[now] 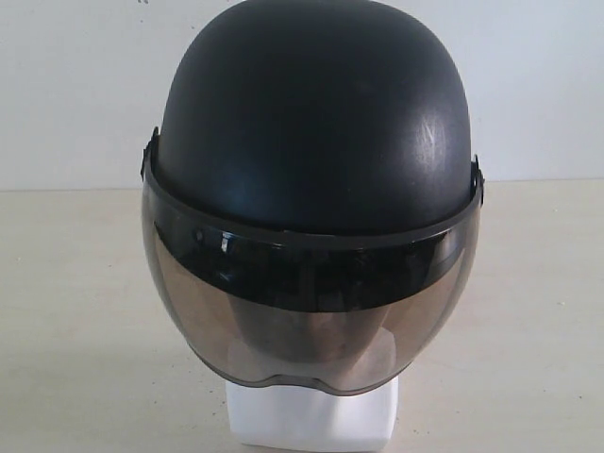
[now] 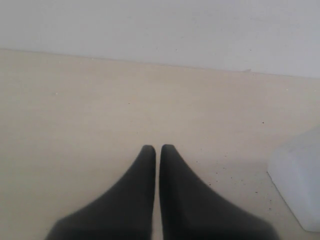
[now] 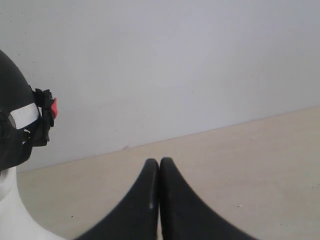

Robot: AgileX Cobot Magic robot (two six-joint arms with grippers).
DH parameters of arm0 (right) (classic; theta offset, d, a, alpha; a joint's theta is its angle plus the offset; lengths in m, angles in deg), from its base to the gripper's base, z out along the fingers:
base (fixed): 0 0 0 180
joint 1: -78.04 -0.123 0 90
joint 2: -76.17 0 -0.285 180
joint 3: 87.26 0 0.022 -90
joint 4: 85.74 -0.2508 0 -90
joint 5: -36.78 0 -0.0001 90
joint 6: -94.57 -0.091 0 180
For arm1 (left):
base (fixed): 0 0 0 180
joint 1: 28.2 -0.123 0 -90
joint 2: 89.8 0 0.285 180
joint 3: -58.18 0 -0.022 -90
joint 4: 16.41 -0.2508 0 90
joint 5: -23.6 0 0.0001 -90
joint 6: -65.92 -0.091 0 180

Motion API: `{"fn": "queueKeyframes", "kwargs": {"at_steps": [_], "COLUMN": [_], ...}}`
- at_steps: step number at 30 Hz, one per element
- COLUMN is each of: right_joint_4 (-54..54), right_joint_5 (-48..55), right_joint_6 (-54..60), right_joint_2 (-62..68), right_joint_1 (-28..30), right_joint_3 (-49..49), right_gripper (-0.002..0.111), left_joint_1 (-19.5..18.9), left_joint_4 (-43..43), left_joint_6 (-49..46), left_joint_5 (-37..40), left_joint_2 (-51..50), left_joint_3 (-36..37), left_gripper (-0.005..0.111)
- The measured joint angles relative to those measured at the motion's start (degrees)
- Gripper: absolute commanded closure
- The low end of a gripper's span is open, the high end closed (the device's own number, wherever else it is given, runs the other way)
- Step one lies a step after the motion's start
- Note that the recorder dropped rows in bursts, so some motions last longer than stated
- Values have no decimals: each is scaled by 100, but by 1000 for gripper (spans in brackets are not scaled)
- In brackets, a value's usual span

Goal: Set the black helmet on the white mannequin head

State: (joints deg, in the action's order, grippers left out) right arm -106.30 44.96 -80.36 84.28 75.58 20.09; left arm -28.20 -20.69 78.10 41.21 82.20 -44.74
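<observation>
Exterior view: pale wall [image 1: 75, 85] behind, light beige table [image 1: 75, 311] in front; the two meet in a straight line about mid-frame.

Black helmet [image 1: 316, 113] fills the centre and is the biggest thing in shot. It sits upright on the white mannequin head [image 1: 311, 423], facing the camera, crown reaching the top edge. The shell is matte, with faint scuffs on one side.

Smoky visor [image 1: 311, 311] is lowered over the front, pivoted at both sides of the shell. The face behind it shows only as a dim shape. Only the head's blocky white foot shows plainly, below the visor's lower rim, standing on the table. No arm appears in this view.

Left wrist view: left gripper [image 2: 157, 148] has its dark fingers drawn together with only a thin slit between them, holding nothing, over bare table. A white corner of the mannequin's foot lies off to one side, apart from the fingers.

Right wrist view: right gripper [image 3: 159, 161] has its fingertips pressed together, nothing between them, clear of the helmet. The helmet's black side shows at the frame edge above the white neck.

A white strip [image 3: 25, 116] runs across the helmet to a black buckle [image 3: 45, 120] carrying a small red tab [image 3: 53, 107].
</observation>
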Motion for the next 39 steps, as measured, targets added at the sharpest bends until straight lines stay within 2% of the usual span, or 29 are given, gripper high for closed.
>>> {"fn": "queueKeyframes", "kwargs": {"at_steps": [10, 14, 18, 23, 29, 39], "right_joint_4": [14, 252, 756, 1165, 1563, 2056], "right_joint_5": [-34, 320, 845, 1371, 1377, 1251], "right_joint_6": [311, 1079, 1225, 725, -398, -655], "right_joint_2": [-3, -3, -3, -3, -3, -3], "right_joint_1": [0, 0, 0, 0, 0, 0], "right_joint_3": [-10, -10, -10, -37, -414, -436], "right_gripper": [109, 109, 109, 109, 109, 109], "left_joint_1": [0, 0, 0, 0, 0, 0], "left_joint_4": [0, 0, 0, 0, 0, 0], "left_joint_6": [0, 0, 0, 0, 0, -10], "left_joint_5": [0, 0, 0, 0, 0, 0], "left_joint_2": [0, 0, 0, 0, 0, 0], "left_joint_3": [0, 0, 0, 0, 0, 0], "left_gripper": [102, 102, 102, 102, 102, 102]}}
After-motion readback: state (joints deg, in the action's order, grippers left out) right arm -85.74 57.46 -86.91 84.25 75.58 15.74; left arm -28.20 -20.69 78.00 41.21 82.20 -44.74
